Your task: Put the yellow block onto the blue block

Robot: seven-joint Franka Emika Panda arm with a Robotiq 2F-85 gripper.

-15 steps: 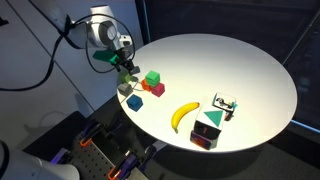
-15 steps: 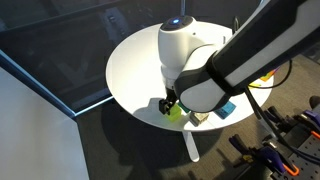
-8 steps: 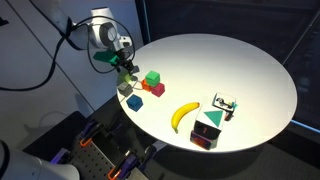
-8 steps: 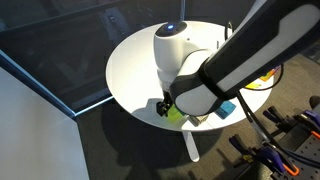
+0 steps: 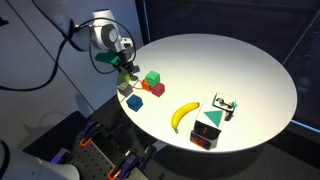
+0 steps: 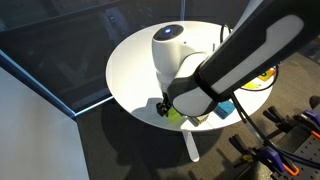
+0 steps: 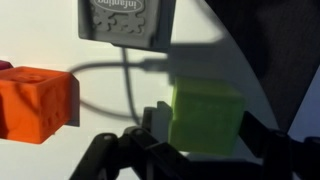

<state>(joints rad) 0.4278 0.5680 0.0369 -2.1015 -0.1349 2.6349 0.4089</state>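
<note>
The yellow block point(image 7: 205, 115) is a lime-yellow cube that sits between my gripper's point(image 7: 200, 130) two fingers, which do not touch it yet. It is at table level, close to the table's edge. In both exterior views the gripper point(image 5: 126, 78) point(image 6: 170, 108) is low at the rim of the round white table point(image 5: 230, 60). The yellow block shows under the gripper in an exterior view point(image 6: 176, 113). The blue block point(image 5: 134, 101) stands on the table a little in front of the gripper, apart from it. It is not in the wrist view.
A red block point(image 5: 157, 89) point(image 7: 38, 103) and a bigger green cube point(image 5: 152, 77) stand beside the gripper. A banana point(image 5: 183, 116), a dark box point(image 5: 208, 131) and a small toy point(image 5: 225, 105) lie further along. A grey labelled block is in front of the yellow block.
The arm's upper body has shifted slightly. The gripper stays low at the table's edge with the yellow block between its fingers.
</note>
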